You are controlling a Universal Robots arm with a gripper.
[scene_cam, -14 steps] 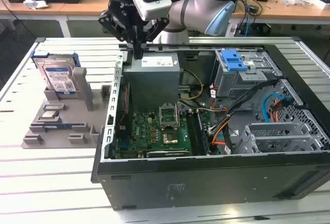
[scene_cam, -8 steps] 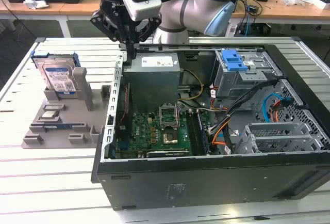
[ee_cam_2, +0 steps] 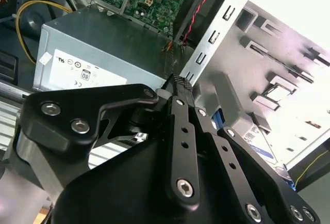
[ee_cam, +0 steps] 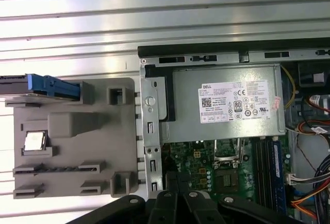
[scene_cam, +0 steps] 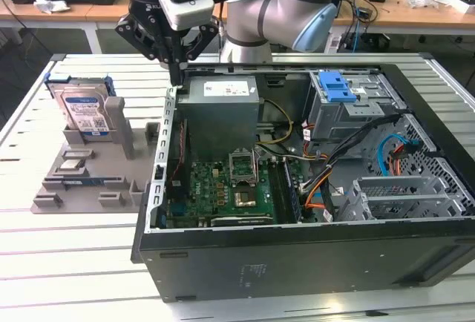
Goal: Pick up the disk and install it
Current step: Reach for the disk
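Note:
The disk, a silver drive with a white-and-blue label and blue side rails, stands upright in a slot at the back of a grey fixture on the exterior view's left. In the first wrist view it shows edge-on as the disk at the fixture's end. My gripper hangs shut and holds nothing. It is over the rear left corner of the open computer case, to the right of the disk and apart from it. In the second wrist view the gripper has its black fingers pressed together above the case wall.
Inside the case lie a grey power supply box, a green motherboard, loose cables and a grey drive cage with a blue latch. The fixture also holds a small chip. All of this rests on a white slatted table.

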